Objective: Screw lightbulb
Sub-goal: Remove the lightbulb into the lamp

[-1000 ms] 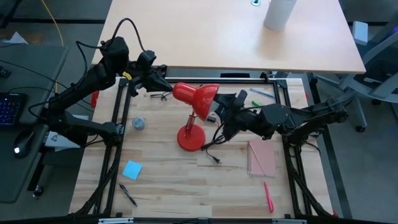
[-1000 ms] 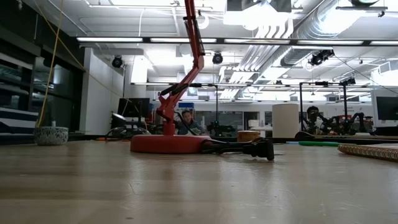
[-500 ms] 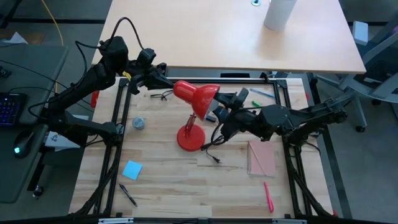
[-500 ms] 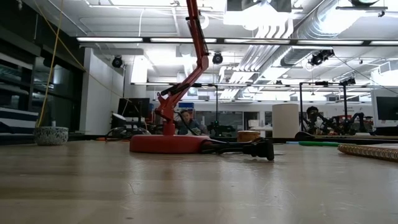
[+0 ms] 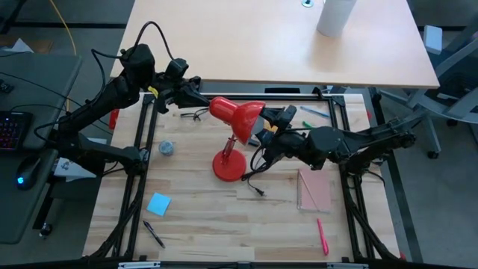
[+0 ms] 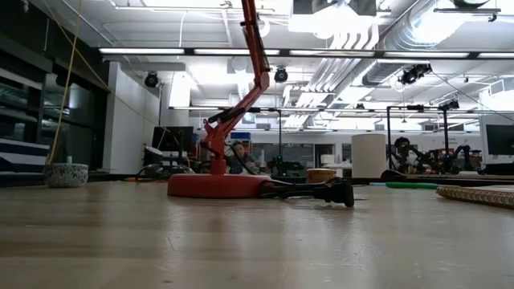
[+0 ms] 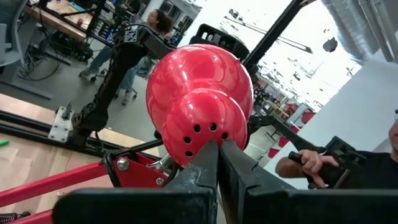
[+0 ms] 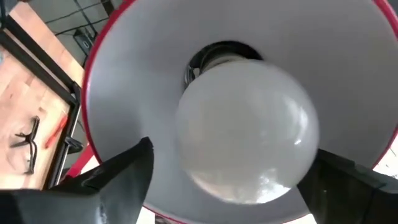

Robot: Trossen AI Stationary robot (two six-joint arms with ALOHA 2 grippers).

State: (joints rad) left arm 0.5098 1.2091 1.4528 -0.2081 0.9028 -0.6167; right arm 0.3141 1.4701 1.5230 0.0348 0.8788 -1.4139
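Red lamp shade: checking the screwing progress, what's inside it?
Inside the red lamp shade sits the lightbulb, its base entering the dark socket; the threads are hidden behind the bulb.

One red lamp stands on the worktop, and one white lightbulb sits inside its shade. Two dark arms reach toward that lamp, each ending in one hand: the left hand behind the shade, the right hand at its open mouth. Around the lamp's base lie one pink notebook, one blue sticky note, one small grey round object, one pair of glasses, one pink pen, one dark pen and one black plug. Beyond the lamp, one white cylinder stands on the far desk.
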